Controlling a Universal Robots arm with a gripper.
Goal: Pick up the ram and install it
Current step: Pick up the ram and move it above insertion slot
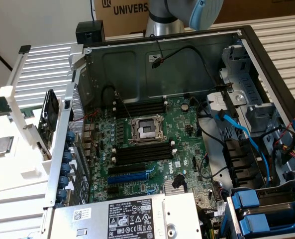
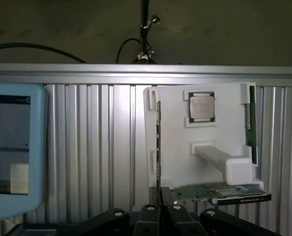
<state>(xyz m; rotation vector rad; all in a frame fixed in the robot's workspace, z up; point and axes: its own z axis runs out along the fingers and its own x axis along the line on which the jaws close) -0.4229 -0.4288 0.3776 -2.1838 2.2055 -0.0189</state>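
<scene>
Wrist view: the end effector (image 2: 161,199) is clenched, gripping the ram by its near end. The ram (image 2: 158,142) is held on edge above a white holder (image 2: 180,147) on the ribbed bench (image 2: 96,147). A second green stick (image 2: 251,128) lines the holder's opposite side, with a silver processor chip (image 2: 201,107) between them. A circuit card (image 2: 219,192) lies across the holder's end nearest the end effector. Exterior view: an open computer case (image 1: 246,45) beside the holder shows long black slots (image 1: 142,153), with cables (image 1: 242,132) nearby.
</scene>
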